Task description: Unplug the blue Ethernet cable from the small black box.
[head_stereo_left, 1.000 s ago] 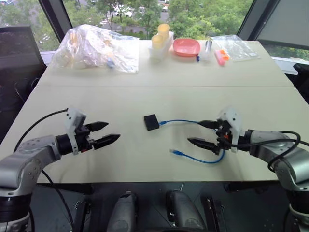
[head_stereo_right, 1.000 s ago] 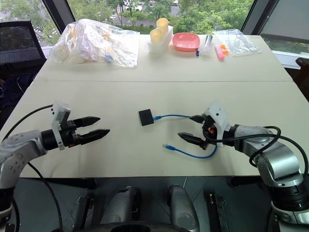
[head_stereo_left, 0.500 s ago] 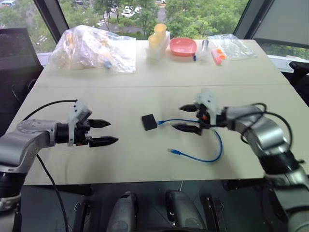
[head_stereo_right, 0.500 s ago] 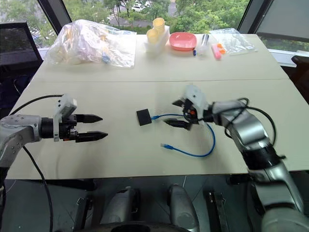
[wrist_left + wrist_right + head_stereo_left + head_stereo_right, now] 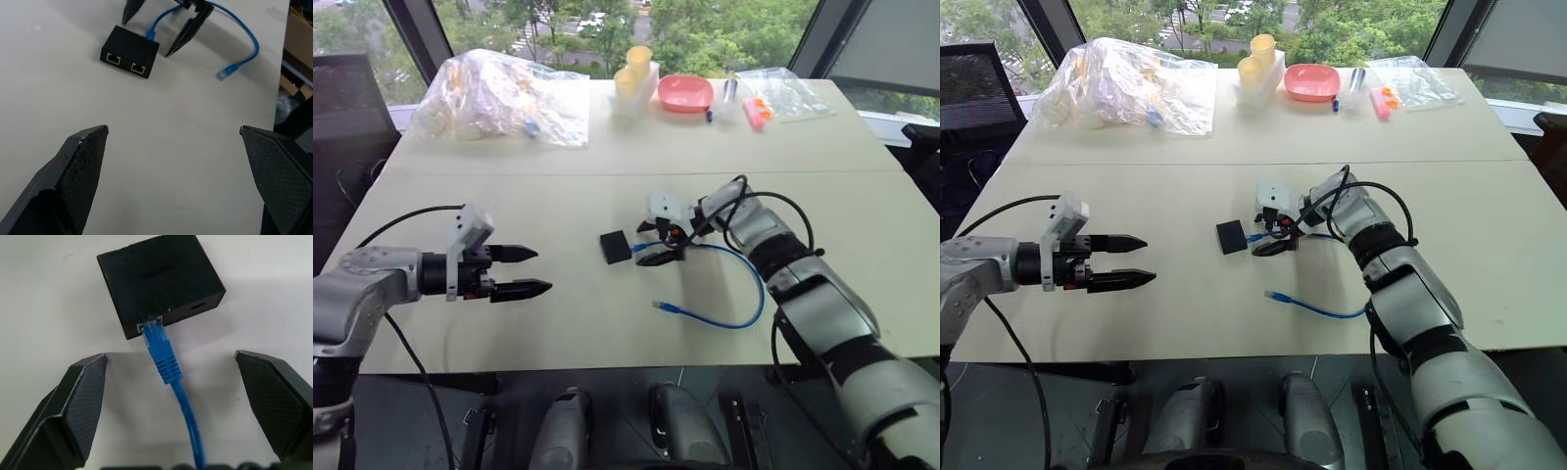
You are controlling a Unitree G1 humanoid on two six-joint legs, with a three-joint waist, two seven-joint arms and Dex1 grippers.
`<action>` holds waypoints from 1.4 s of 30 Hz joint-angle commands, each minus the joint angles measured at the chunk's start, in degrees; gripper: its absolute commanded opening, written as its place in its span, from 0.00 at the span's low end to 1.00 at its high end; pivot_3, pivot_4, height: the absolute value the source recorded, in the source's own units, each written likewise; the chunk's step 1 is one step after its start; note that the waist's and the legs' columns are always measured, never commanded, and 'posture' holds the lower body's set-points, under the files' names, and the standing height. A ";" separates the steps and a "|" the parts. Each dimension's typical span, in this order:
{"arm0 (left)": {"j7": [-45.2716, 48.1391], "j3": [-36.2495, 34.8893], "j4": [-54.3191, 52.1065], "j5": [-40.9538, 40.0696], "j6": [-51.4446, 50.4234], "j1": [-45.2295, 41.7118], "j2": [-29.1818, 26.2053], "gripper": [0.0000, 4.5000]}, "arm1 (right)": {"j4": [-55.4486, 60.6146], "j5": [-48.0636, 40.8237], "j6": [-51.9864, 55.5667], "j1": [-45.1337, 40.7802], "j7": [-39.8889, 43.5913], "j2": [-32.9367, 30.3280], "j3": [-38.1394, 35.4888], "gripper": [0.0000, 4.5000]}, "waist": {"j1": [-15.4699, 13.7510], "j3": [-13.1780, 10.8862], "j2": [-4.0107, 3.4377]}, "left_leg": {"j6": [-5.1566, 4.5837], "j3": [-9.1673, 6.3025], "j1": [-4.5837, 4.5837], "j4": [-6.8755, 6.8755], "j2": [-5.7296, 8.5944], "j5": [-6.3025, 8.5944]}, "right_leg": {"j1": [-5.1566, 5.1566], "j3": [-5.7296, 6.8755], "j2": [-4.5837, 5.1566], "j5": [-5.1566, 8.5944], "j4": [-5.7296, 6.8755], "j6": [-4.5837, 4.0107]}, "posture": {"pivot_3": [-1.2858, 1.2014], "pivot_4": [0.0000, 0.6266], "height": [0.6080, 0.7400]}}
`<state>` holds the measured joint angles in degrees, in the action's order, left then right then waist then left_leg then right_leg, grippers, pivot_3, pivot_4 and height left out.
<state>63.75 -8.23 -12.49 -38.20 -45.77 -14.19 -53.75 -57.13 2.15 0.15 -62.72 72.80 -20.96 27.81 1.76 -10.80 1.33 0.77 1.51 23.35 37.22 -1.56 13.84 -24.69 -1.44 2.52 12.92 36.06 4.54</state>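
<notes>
**Right hand straddling the plug, cable still in the box**

I've got my right hand (image 5: 651,244) down at the middle of the tabletop (image 5: 607,323), fingers spread apart, one on each side of the blue Ethernet cable (image 5: 168,369) just behind its plug. In the right wrist view the two black fingers (image 5: 73,401) stand well clear of the cord on both sides, nothing pinched. The plug is seated in a port on the side of the small black box (image 5: 156,281), and the box lies flat on the tabletop, right ahead of my fingertips.

From the head camera, the small black box sits near the centre of the tabletop, and the cable runs away from it under my right hand, sweeps out in a loop to the right, and curls back toward me. Its free end (image 5: 666,308) lies loose on the tabletop, nearer to me than the box.

My left hand (image 5: 530,271) hovers off to the left, well apart from the box, fingers wide open and pointing toward it. Its wrist view looks across bare tabletop at the box, where I can see two more ports on the near face.

Along the far edge there's a crumpled clear plastic bag (image 5: 499,98), stacked yellow cups (image 5: 636,73) and a pink dish (image 5: 685,94).
</notes>
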 commanded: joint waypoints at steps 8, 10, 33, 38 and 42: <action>-1.08 -1.07 0.93 -1.10 -0.17 -4.20 0.42 1.00 | -5.58 7.14 -9.90 0.25 -4.71 0.79 -1.59 0.01 | 0.67 0.03 0.04 | 0.09 -0.04 -0.27 0.01 -0.03 -0.05 | 0.26 -0.01 0.01 0.00 0.05 -0.02 | 0.52 0.24 1.00; 0.02 1.67 4.99 1.23 2.47 -7.91 1.79 1.00 | -2.93 9.78 -13.69 0.49 -12.73 -0.97 -2.28 0.01 | 0.75 0.03 0.03 | 0.11 -0.02 -0.30 0.02 -0.01 -0.07 | 0.26 -0.02 0.00 -0.01 0.07 -0.02 | 0.52 0.24 1.00; 9.91 5.14 68.86 15.09 21.68 -51.60 26.09 1.00 | 50.10 23.39 -11.28 19.87 -40.86 -6.25 -9.39 0.01 | -0.63 0.00 0.05 | 0.21 -0.02 0.25 -0.02 0.29 -0.15 | -0.25 -0.03 -0.02 -0.23 0.08 0.44 | 0.52 0.24 1.00; 11.08 4.30 72.67 17.06 23.66 -53.98 27.53 1.00 | 51.99 24.09 -10.05 20.59 -40.35 -6.08 -8.97 0.01 | -0.69 0.00 0.06 | 0.21 -0.03 0.27 -0.02 0.29 -0.15 | -0.25 -0.03 -0.02 -0.22 0.08 0.45 | 0.52 0.24 1.00; 11.86 4.26 74.08 18.27 24.63 -54.67 28.31 0.94 | 52.56 24.73 -9.93 21.03 -40.01 -6.03 -8.34 0.00 | -0.63 0.00 0.06 | 0.20 -0.05 0.27 -0.02 0.30 -0.15 | -0.25 -0.02 -0.03 -0.22 0.08 0.45 | 0.52 0.24 1.00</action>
<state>74.64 -3.11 61.99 -20.43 -22.36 -67.01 -25.29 -7.06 26.70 -9.53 -41.21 32.94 -27.12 19.66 1.13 -10.80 1.38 0.97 1.46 23.62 37.20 -1.26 13.70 -24.95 -1.46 2.49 12.70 36.14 5.00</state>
